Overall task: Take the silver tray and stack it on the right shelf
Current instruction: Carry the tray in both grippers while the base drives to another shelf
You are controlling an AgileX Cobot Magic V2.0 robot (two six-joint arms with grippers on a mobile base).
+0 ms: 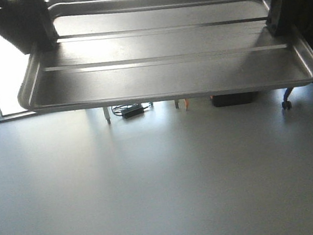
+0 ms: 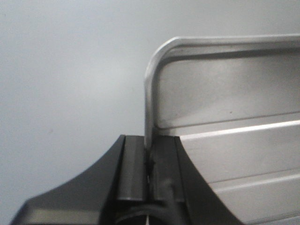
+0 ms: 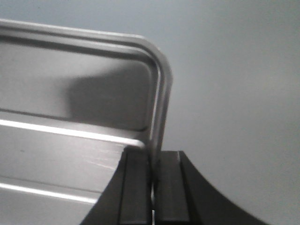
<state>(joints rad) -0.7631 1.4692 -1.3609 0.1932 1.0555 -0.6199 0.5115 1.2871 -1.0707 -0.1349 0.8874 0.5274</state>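
Note:
The silver tray, shiny with rounded corners and two long raised ridges, hangs in the air high in the front view, tilted so its floor faces the camera. My left gripper is shut on its left rim; the left wrist view shows the fingers clamping the rim of the tray. My right gripper is shut on its right rim; the right wrist view shows the fingers pinching the rim of the tray. The right shelf is out of view.
Grey floor fills the lower front view. Behind the tray stand table legs, a black cable bundle, a dark box and an office chair's wheeled base. A bright window is at the back left.

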